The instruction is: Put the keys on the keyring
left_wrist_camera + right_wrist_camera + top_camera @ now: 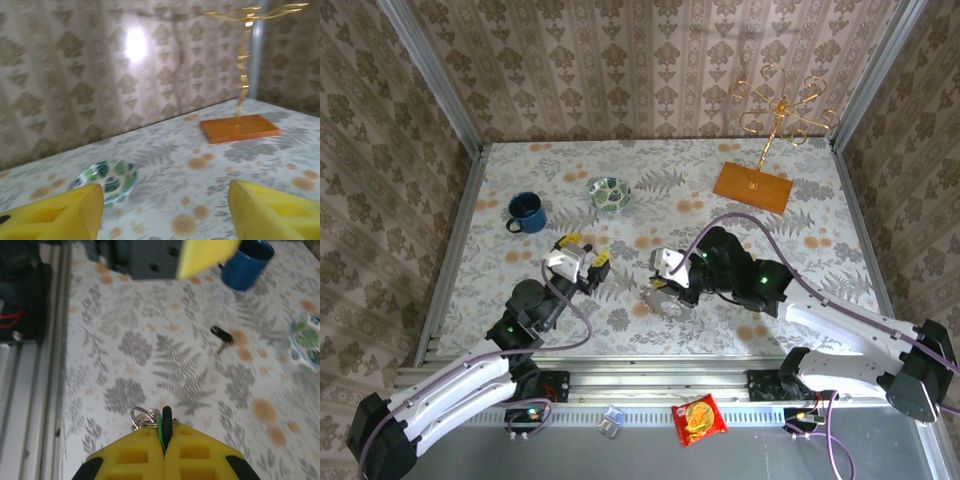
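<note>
In the right wrist view my right gripper is shut on the thin edge of a green key, with a dark piece pinched beside it. Grey metal loops of the keyring stick out at the fingertips. From above, the right gripper holds this bundle well above the table, the keyring just under it. A small black key lies loose on the table further out. My left gripper hovers left of the right one. Its yellow fingers are open wide, nothing between them.
A blue mug stands at the back left, and a green-patterned bowl sits beside it. A gold wire stand on an orange base is at the back right. An orange snack packet lies on the front rail.
</note>
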Controlling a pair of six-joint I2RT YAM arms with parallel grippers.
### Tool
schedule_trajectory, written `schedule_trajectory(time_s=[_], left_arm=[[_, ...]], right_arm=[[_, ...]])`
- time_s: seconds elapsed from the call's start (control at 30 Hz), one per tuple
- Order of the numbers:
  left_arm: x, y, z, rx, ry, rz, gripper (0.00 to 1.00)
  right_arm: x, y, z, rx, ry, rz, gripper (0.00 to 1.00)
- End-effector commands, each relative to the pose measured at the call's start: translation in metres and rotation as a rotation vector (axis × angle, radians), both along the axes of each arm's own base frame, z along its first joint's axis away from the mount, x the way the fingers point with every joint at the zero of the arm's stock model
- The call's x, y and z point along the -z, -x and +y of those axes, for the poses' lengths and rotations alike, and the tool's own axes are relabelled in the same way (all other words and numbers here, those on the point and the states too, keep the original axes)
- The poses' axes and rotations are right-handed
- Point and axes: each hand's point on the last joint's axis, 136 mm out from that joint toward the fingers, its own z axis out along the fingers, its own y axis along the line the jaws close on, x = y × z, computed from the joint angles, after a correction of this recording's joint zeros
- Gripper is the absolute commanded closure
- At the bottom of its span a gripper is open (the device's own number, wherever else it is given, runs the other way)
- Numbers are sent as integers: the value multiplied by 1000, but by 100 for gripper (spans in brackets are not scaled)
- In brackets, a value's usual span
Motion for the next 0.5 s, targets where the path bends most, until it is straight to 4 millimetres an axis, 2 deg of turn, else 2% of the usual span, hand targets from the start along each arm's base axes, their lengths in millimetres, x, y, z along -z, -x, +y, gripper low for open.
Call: schedule_trajectory(time_s=[0.0, 0.1, 0.17, 0.23, 0.33, 0.47], left_arm=[[5, -15, 44, -234, 62, 67, 32], [-1, -16, 64, -312, 102, 80, 33], [-4, -16, 74, -340, 120, 91, 32], [-4, -17, 79, -354, 132, 105, 32], [2, -21, 81, -360, 142, 135, 33], [10, -26, 75, -347, 135, 175, 33]], right_arm=[[-47, 6, 41, -73, -192, -6, 100], [-62, 3, 67, -68, -324, 55, 100], [-62, -4, 77, -34, -394, 101, 100], [-48, -14, 82, 21, -411, 139, 100], [-12, -27, 79, 93, -353, 141, 100], [36, -41, 51, 155, -191, 126, 100]])
